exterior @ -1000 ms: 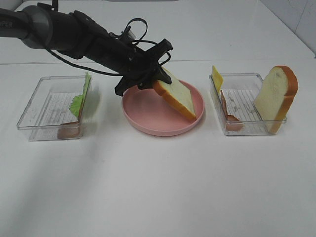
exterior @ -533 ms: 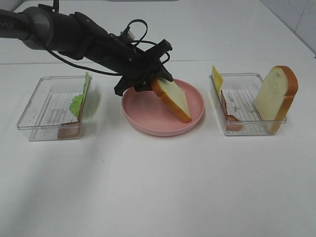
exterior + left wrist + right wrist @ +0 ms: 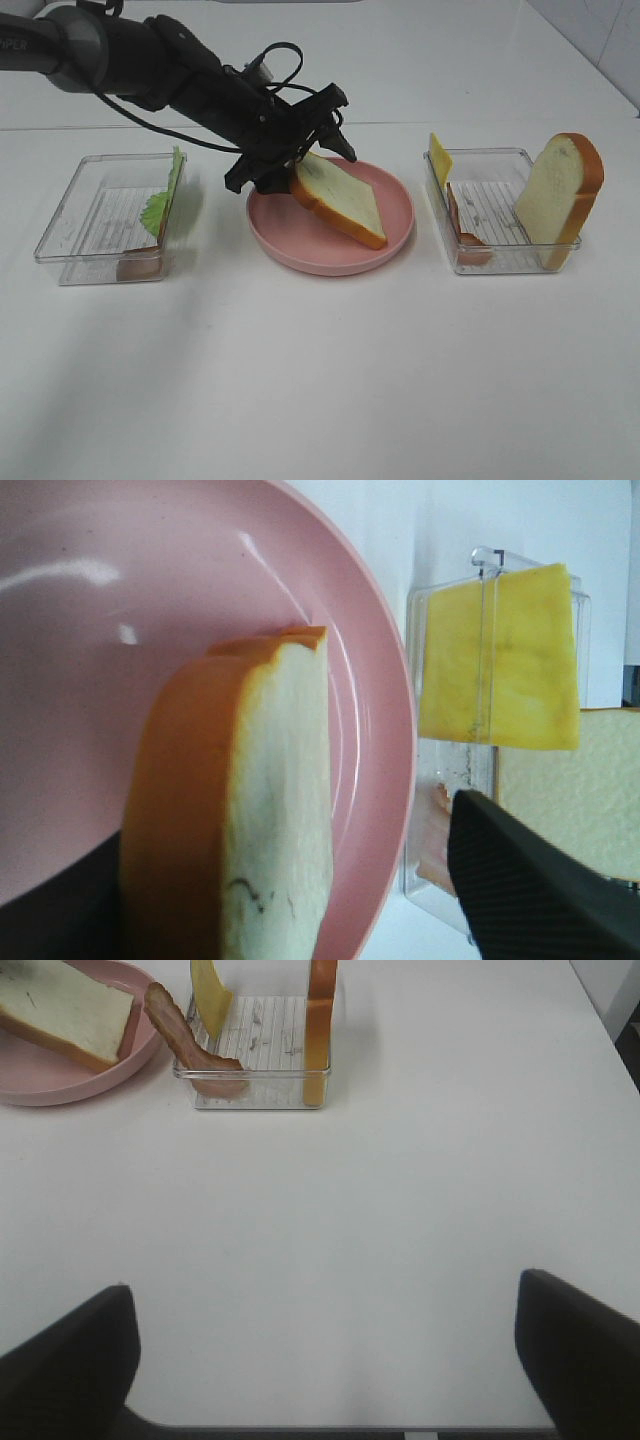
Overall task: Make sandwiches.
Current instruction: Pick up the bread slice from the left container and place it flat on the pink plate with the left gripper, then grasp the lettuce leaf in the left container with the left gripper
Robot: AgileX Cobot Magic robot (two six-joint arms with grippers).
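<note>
The sandwich parts lie apart. One white, brown-crusted bread slice (image 3: 340,200) (image 3: 270,810) leans tilted in the pink plate (image 3: 300,250), its raised end between the fingers of my left gripper (image 3: 290,168). That gripper is open; in the left wrist view a gap shows between the slice and one finger (image 3: 520,890). A second bread slice (image 3: 560,195), yellow cheese (image 3: 439,158) and bacon (image 3: 462,235) stand in the right clear tray (image 3: 500,262). Lettuce (image 3: 165,195) leans in the left tray (image 3: 70,215). My right gripper (image 3: 322,1290) hangs open over bare table, out of the high view.
The left arm and its cables (image 3: 150,65) stretch from the upper left over the left tray's back corner. A reddish piece (image 3: 140,265) lies in the left tray's front. The table's back edge (image 3: 450,123) runs behind the trays.
My left gripper has opened and drawn back a little. The bread slice has sunk from a steep tilt to a flatter lean in the plate. The right gripper stayed open.
</note>
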